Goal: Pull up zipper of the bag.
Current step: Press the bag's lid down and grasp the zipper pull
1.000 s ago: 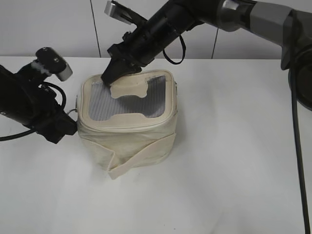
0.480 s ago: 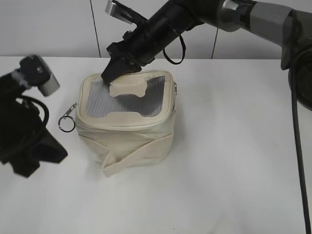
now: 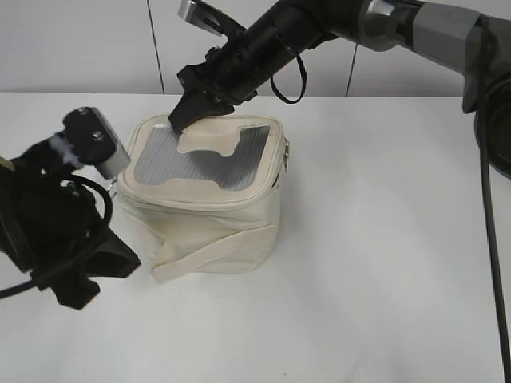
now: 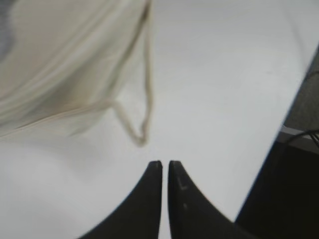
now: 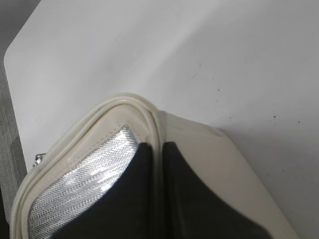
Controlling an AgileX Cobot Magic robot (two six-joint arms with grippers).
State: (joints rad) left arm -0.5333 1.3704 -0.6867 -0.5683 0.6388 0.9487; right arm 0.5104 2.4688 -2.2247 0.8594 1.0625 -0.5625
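Observation:
The cream bag (image 3: 215,223) with a grey mesh top stands mid-table. The cream zipper (image 3: 192,201) runs round its lid rim. My right gripper (image 3: 177,121) is shut on the lid rim at the bag's far left corner; in the right wrist view its fingers (image 5: 158,147) straddle the rim ridge (image 5: 124,99), and a small silver pull (image 5: 37,159) shows at the left edge. My left gripper (image 3: 126,259) is low at the bag's front left. In the left wrist view its jaws (image 4: 164,163) are shut and empty above the table, just short of the bag's (image 4: 50,74) strap loop (image 4: 142,134).
The white table (image 3: 383,263) extends right and in front of the bag. A pale panelled wall (image 3: 96,40) rises behind it. A dark edge and cables (image 4: 299,149) show at the right of the left wrist view.
My left gripper left the ring pull at the bag's left side, swung away down-left, then came back low by the bag's front left corner. The bag's front shifted slightly left. My right gripper kept its hold.

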